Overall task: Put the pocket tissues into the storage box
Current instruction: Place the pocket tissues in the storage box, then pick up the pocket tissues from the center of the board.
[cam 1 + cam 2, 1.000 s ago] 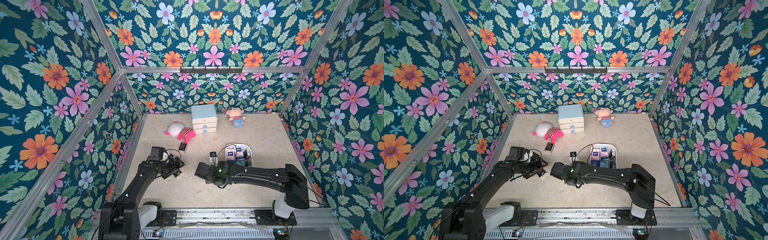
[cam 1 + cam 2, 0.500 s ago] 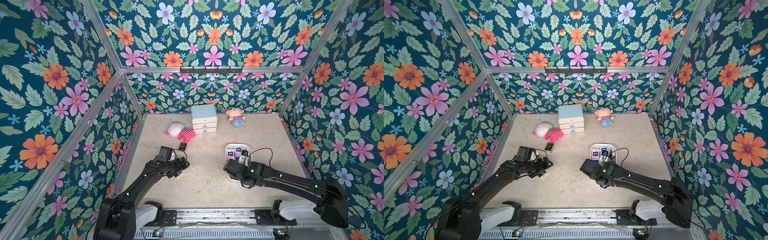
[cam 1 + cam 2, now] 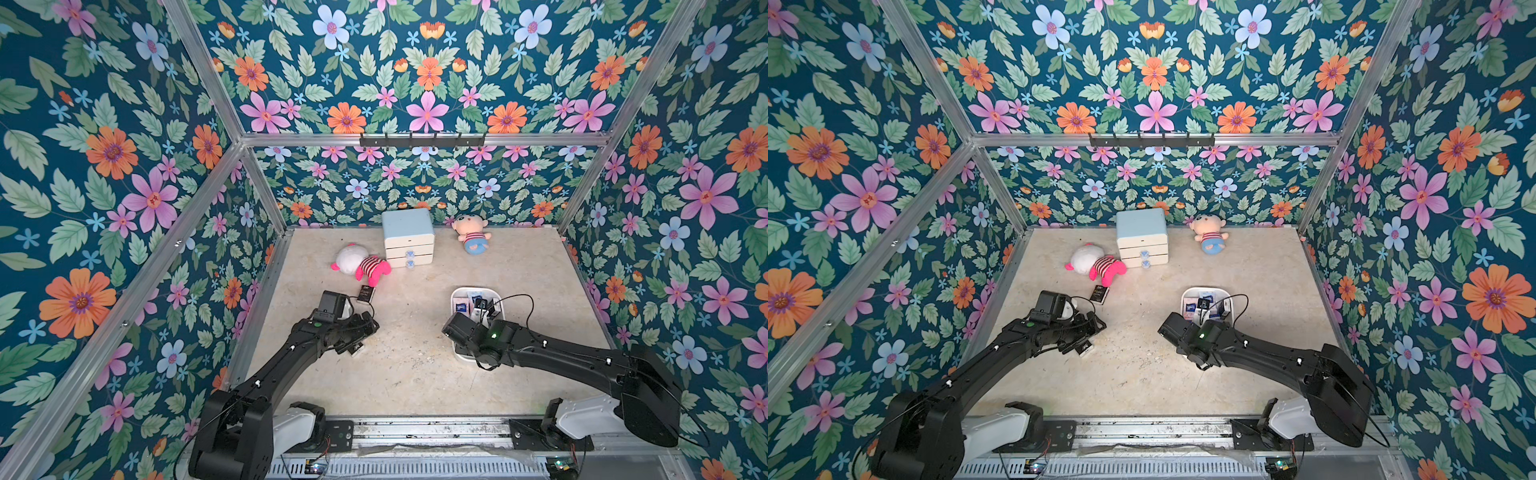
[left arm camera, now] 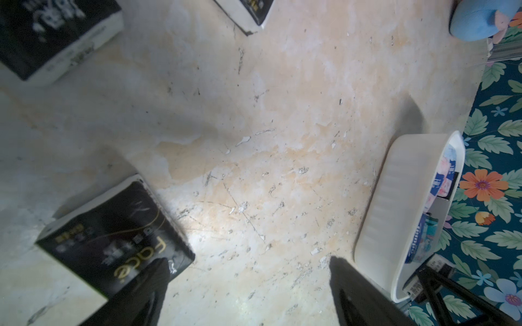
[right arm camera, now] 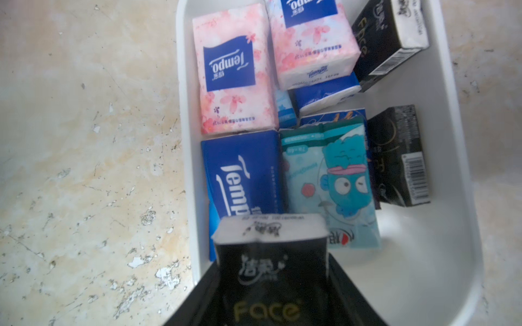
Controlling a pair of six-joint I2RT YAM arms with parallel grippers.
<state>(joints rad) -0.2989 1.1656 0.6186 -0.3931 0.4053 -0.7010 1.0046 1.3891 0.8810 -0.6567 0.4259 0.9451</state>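
While right claw (image 5: 272, 265) pinches black plastic-wrapped "Face" packet (image 5: 268, 240) over white plastic box (image 5: 452, 197) of "Tempo" packs (image 5: 231, 70), left claw (image 4: 248, 261) hangs spread.

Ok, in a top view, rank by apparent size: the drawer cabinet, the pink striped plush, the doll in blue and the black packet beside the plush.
1. drawer cabinet
2. pink striped plush, close behind the cabinet
3. doll
4. black packet, clearly smallest
Cabinet and doll lie farther from the camera, so true sizes may differ.

Probably lab booth, floral walls (image 3: 428, 83), aluminium frame (image 3: 415, 139)
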